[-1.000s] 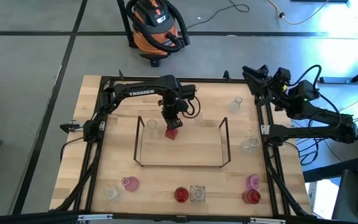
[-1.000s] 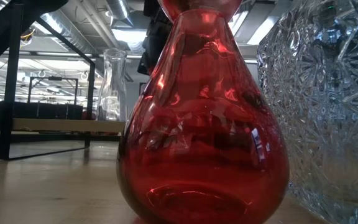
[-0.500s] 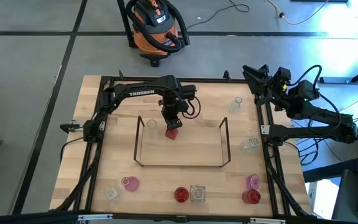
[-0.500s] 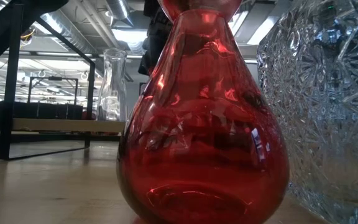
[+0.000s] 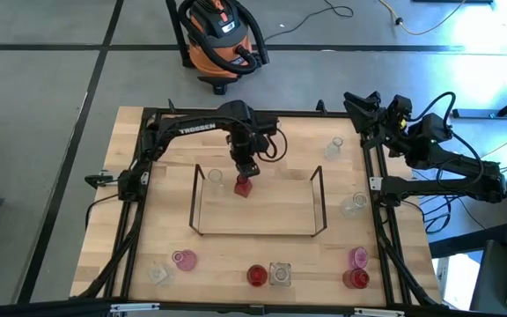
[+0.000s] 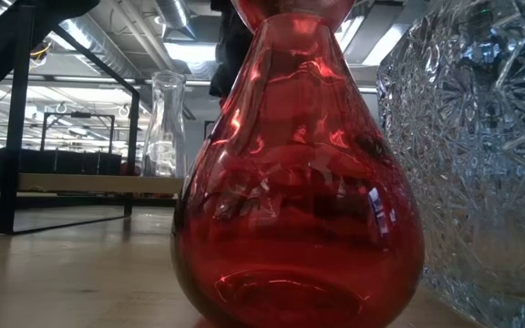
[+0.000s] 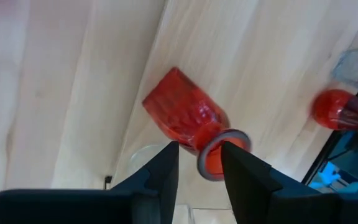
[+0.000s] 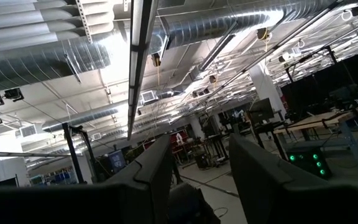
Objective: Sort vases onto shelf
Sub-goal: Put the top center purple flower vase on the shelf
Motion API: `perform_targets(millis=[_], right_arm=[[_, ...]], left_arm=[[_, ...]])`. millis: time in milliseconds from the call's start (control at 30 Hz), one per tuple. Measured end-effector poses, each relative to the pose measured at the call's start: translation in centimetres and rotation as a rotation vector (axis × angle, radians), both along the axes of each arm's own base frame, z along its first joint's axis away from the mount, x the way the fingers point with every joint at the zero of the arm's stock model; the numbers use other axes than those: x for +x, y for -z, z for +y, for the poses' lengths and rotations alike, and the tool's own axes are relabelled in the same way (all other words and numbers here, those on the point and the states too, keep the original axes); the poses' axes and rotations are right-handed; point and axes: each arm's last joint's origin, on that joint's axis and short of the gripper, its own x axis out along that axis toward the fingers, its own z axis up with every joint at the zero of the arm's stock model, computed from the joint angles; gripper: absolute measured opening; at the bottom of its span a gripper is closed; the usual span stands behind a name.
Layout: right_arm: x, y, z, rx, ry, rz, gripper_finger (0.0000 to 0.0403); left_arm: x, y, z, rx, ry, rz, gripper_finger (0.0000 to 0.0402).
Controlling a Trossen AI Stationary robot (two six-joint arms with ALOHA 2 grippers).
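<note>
Left gripper (image 5: 246, 170) sits over the back of the shelf (image 5: 258, 233), fingers apart and straddling the rim of a red vase (image 7: 188, 118) without clamping it (wrist view shows a gap only on the left side). The vase stands on the shelf's rear part, just beside a clear vase (image 5: 216, 177). Best move from here, as I judge it: lift straight up so neither finger clips the rim, then swing off. Clear vase is close on one side; the shelf's right half is open. Right gripper (image 8: 193, 180) is parked off the table's back right corner, fingers apart, holding nothing. More vases line the front edge.
</note>
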Motion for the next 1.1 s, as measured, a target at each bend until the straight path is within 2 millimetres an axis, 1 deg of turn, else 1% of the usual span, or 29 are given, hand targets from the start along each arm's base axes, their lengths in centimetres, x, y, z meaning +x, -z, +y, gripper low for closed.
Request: perform_targets(millis=[200,400,500,633,700,767,900,1000,1100], right_arm=[[0.1,0.0,0.0,0.0,0.0,0.002,0.0147],[0.1,0.1,0.0,0.002,-0.001,0.008,0.0147],[0.4,0.2,-0.1,0.024,-0.011,0.015,0.0147],[1.4,0.9,-0.3,0.056,-0.022,0.06,0.0147],[2.4,1.4,-0.5,0.062,-0.042,0.101,0.0147],[4.0,2.2,-0.7,0.076,-0.076,0.149,0.0147],[7.7,3.7,-1.5,0.107,-0.105,0.28,0.0147],[10.7,3.4,-2.1,0.099,-0.089,0.406,0.0147],[13.7,2.8,-3.4,0.095,-0.033,0.642,0.0147]], left_arm=[[0.0,-2.3,0.0,0.026,-0.02,-0.063,0.0114],[-0.3,-5.9,0.1,0.08,-0.075,-0.188,0.0114],[-2.4,-7.8,0.2,0.118,-0.131,-0.195,0.0114],[-5.5,-11.8,0.2,0.173,-0.183,-0.315,0.0114],[-7.5,-14.0,-0.2,0.205,-0.196,-0.394,0.0114],[-9.6,-15.8,-0.5,0.263,-0.218,-0.436,0.0114],[-13.3,-18.6,-1.2,0.395,-0.245,-0.513,0.0114],[-15.7,-20.2,-2.0,0.407,-0.254,-0.572,0.0114],[-17.6,-21.1,-2.6,0.422,-0.264,-0.6,0.0114]])
